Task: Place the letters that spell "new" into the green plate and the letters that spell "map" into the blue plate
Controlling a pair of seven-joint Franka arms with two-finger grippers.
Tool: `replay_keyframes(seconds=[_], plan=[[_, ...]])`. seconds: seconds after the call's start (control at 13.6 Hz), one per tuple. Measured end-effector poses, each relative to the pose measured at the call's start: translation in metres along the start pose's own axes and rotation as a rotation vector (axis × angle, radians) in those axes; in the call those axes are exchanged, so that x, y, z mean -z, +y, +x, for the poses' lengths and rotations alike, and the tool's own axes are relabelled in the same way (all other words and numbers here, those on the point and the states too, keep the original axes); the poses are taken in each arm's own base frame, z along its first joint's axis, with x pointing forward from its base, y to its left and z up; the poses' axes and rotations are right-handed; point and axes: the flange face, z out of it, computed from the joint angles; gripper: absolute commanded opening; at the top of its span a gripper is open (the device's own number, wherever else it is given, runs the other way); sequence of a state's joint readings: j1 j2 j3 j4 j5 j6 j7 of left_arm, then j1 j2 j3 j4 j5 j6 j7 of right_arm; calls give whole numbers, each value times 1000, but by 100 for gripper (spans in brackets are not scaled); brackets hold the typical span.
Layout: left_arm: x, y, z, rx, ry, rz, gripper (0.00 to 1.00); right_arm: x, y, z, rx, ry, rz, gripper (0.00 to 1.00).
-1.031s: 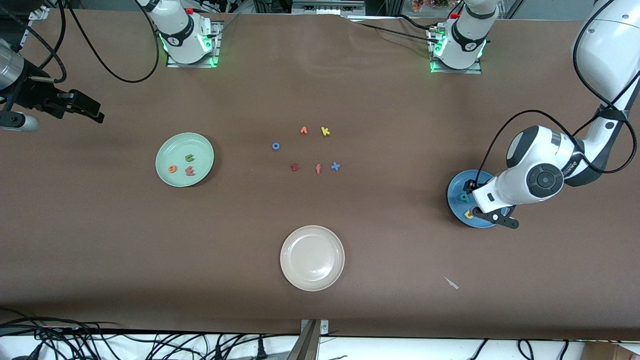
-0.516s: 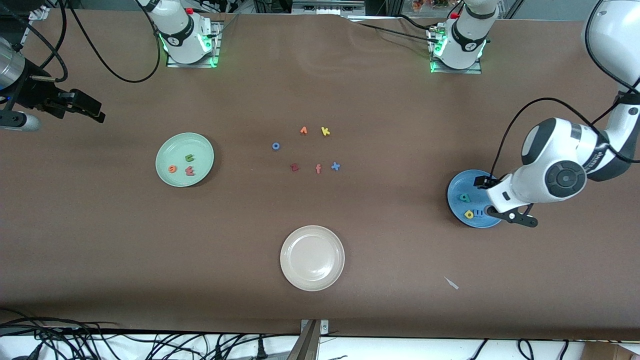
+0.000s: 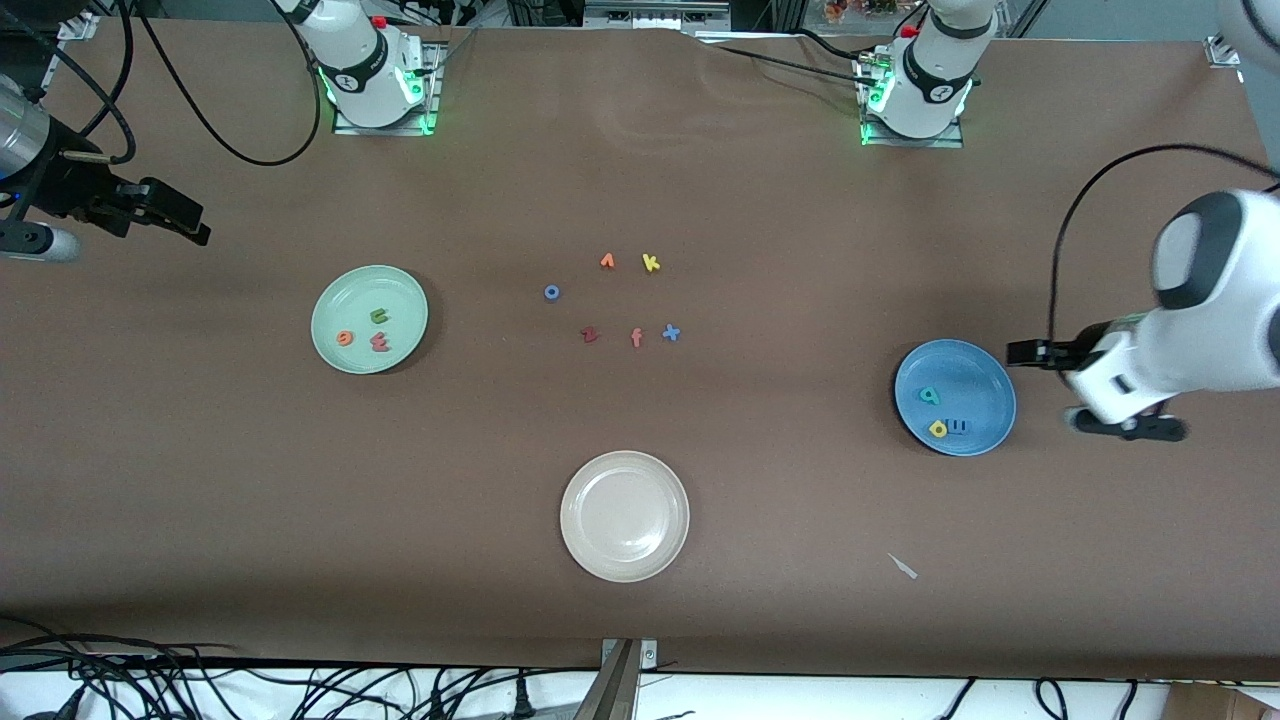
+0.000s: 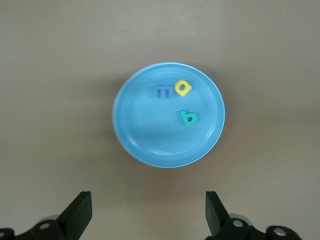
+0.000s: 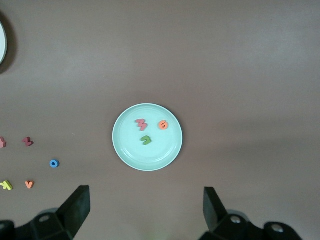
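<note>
The green plate (image 3: pixel 369 285) holds the green "n" (image 3: pixel 379 316), orange "e" (image 3: pixel 345 338) and pink "w" (image 3: pixel 379 343); the right wrist view shows the same plate (image 5: pixel 127 150) and letters. In the blue plate (image 3: pixel 975 375) lie the teal "p" (image 3: pixel 930 396), yellow "a" (image 3: pixel 938 429) and blue "m" (image 3: pixel 957 427), as in the left wrist view's blue plate (image 4: pixel 150 137). My left gripper (image 3: pixel 1092 392) (image 4: pixel 148 215) hangs open and empty over the table beside the blue plate, toward the left arm's end. My right gripper (image 3: pixel 178 218) (image 5: pixel 146 212) waits open and empty near the right arm's end.
A cream-white plate (image 3: pixel 624 470) sits nearer the front camera at mid-table. Loose letters lie in the middle: blue "o" (image 3: pixel 551 292), orange "v" (image 3: pixel 607 261), yellow "k" (image 3: pixel 651 263), a dark red letter (image 3: pixel 589 335), salmon "f" (image 3: pixel 636 338), blue "x" (image 3: pixel 671 333). A white scrap (image 3: pixel 903 566) lies near the front.
My left gripper has opened over the blue plate, leaving the blue "m" there, and moved off the plate toward the left arm's end. The right arm has not moved.
</note>
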State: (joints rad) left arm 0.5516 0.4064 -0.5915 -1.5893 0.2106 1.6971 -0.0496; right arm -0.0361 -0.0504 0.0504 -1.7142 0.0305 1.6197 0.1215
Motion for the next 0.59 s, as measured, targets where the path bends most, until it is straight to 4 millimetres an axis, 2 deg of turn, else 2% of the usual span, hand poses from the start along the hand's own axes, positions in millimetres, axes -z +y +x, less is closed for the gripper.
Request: replay_keyframes(seconds=[0.07, 0.29, 0.44, 0.59], plan=[[24, -8, -11, 40, 29, 6, 100, 0, 0, 0, 0, 0, 0, 100], [91, -4, -53, 114, 100, -27, 100, 0, 0, 0, 0, -1, 0, 100], [122, 0, -75, 125, 126, -22, 100, 0, 0, 0, 0, -2, 0, 100], [149, 12, -85, 108, 157, -15, 100, 0, 0, 0, 0, -2, 0, 100]])
